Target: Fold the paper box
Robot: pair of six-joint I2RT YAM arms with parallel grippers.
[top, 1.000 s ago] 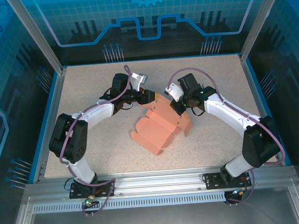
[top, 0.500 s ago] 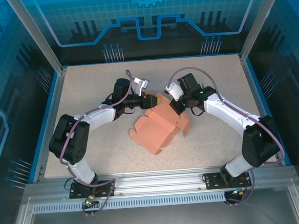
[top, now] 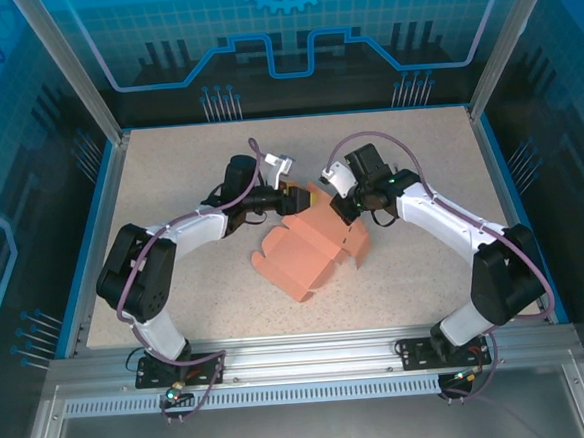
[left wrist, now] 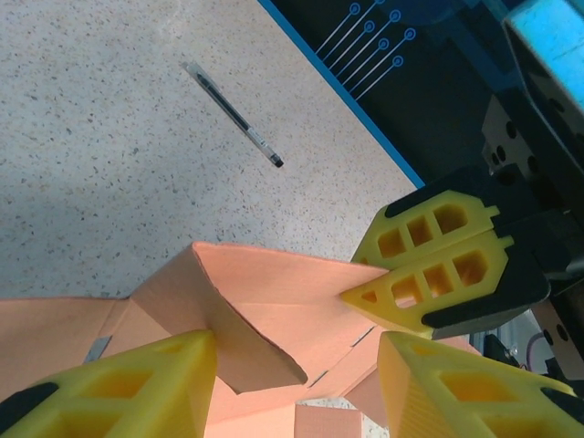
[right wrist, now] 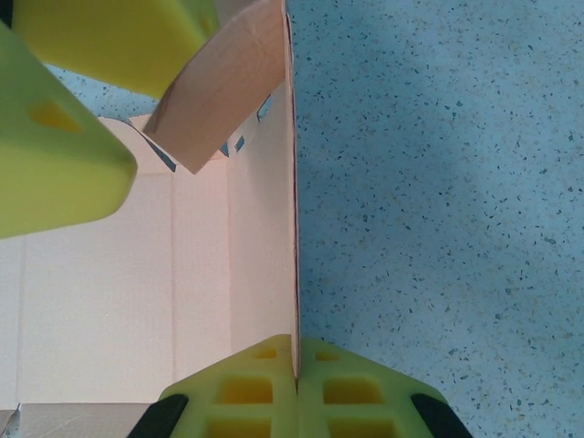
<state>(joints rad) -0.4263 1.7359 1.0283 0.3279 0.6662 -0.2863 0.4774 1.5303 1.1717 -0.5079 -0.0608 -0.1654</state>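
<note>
One speckled table (top: 168,167), blue-edged, carrying every item I log below.

Two white arms, left arm (top: 187,226) and right arm (top: 442,218), reaching inward from the near edge and meeting at mid-table.

One paper box (top: 309,253), salmon-orange card, part-folded, at mid-table. Its wide panel lies flat and its far end is raised between the two grippers.

One right gripper (right wrist: 297,388). I see its fingers pressed together on the upright wall of the card, pinching its edge.

One left gripper (left wrist: 301,374), fingers spread, with a raised flap standing in the gap. The flap is nearer the finger (left wrist: 119,383) at lower left of the left wrist view; whether they touch I cannot tell.

One thin dark pen (left wrist: 235,114), flat on the table beyond the box, apart from it.
</note>
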